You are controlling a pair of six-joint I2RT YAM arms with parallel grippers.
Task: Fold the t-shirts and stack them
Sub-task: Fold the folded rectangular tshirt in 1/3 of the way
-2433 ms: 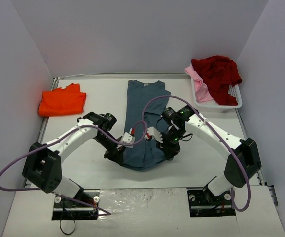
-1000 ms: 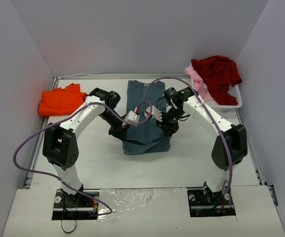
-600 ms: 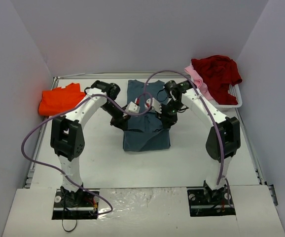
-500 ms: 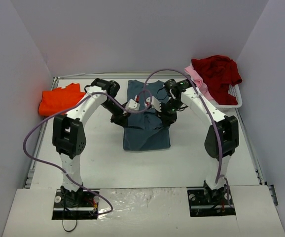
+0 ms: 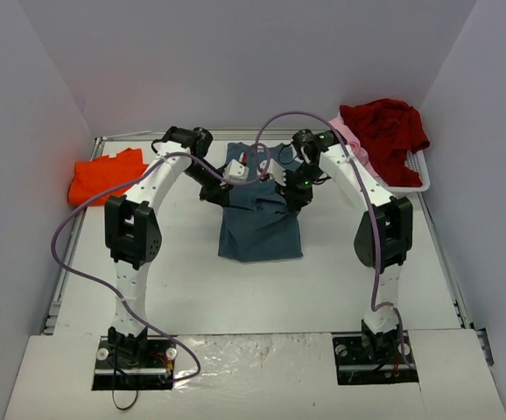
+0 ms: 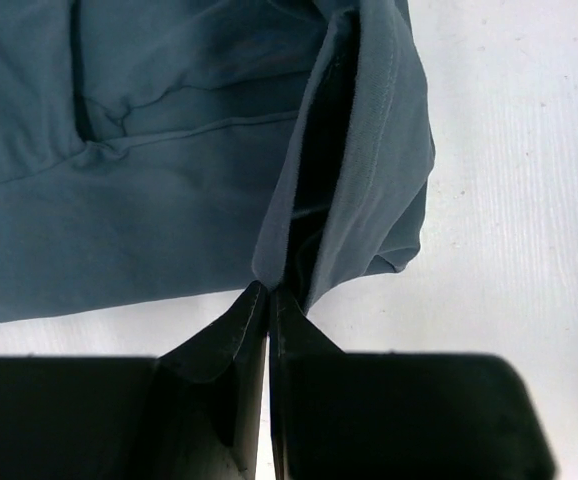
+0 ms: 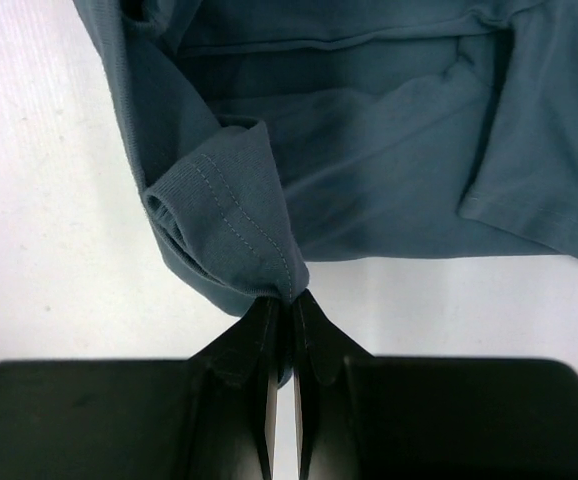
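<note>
Left gripper (image 6: 269,292) is clenched on a thin edge of the blue-grey shirt (image 6: 149,200), its two black wedge-shaped fingers pressed together with only a sliver of cloth between the tips. From that pinch the soft knit rises in a narrow tented fold with a dark hollow inside. A rounded flap sags beside it over the white, faintly ribbed table (image 5: 235,297).

Right gripper (image 7: 281,300) is likewise closed tight on the same shirt, holding a doubled hem whose two rows of stitching show plainly. The cloth bunches into a small rolled loop just above the fingertips, and smooth, lightly creased fabric spreads beyond it.

From above, the blue-grey shirt sits in the middle of the table, toward the far side. Its near part lies flat as a rough rectangle with a fairly straight near edge. Its upper part is gathered and wrinkled between the two grippers, which hold it at the left and right sides.

The orange shirt (image 5: 110,178) lies at the far left of the table as a flat folded block. The dark red shirt (image 5: 384,127) is heaped and crumpled in the white latticed plastic basket (image 5: 413,182) at the far right. The pale pink shirt (image 5: 351,144) lies under it and spills over the basket's left rim.
</note>
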